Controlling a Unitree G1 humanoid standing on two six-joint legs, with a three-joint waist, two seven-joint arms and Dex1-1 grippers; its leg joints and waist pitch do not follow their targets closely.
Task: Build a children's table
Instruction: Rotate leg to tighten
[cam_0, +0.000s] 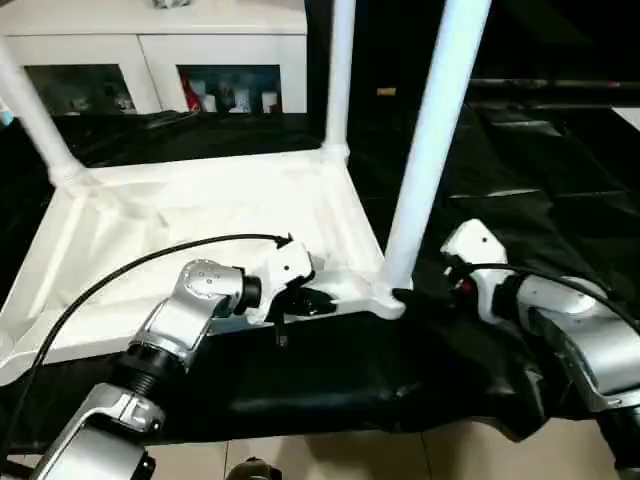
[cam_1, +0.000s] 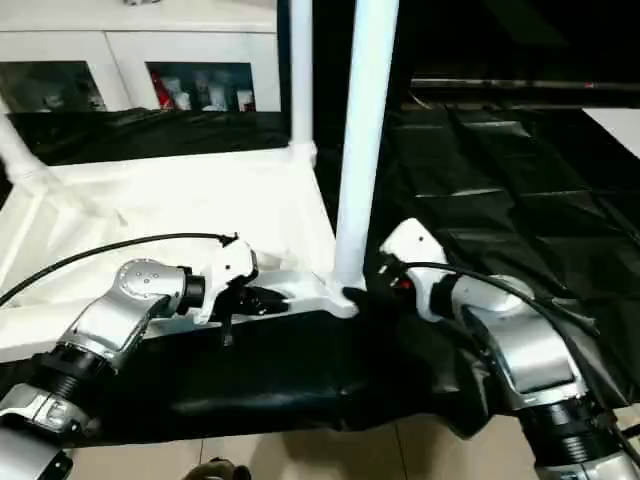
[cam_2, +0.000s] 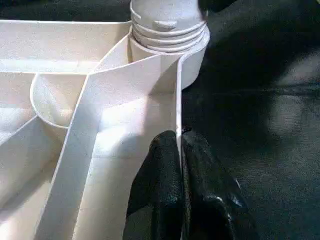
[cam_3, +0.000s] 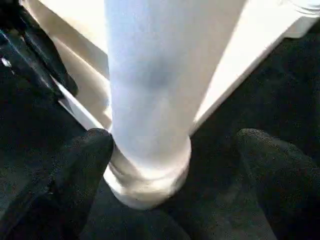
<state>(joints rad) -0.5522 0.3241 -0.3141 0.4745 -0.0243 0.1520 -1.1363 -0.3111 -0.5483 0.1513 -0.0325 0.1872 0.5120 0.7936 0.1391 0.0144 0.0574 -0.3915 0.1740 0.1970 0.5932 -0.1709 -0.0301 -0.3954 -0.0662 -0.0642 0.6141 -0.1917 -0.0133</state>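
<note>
The white table top (cam_0: 200, 215) lies upside down on black cloth, ribbed underside up. Three white legs stand in its corner sockets: a far-left leg (cam_0: 35, 120), a back leg (cam_0: 340, 70) and a near-right leg (cam_0: 430, 150). My left gripper (cam_0: 310, 300) is shut on the thin near rim of the top, close to the near-right corner; its black fingers (cam_2: 160, 200) pinch that rim wall from both sides. My right gripper (cam_1: 355, 295) is open around the base of the near-right leg (cam_3: 150, 100). One finger (cam_3: 85, 165) touches the leg, the other (cam_3: 280, 170) stands apart.
A white cabinet (cam_0: 150, 50) with glass-fronted shelves stands behind the table top. Crinkled black cloth (cam_0: 520, 180) covers the work surface and drops off at the near edge to a tiled floor (cam_0: 350, 455). A black cable (cam_0: 120, 270) runs along my left arm.
</note>
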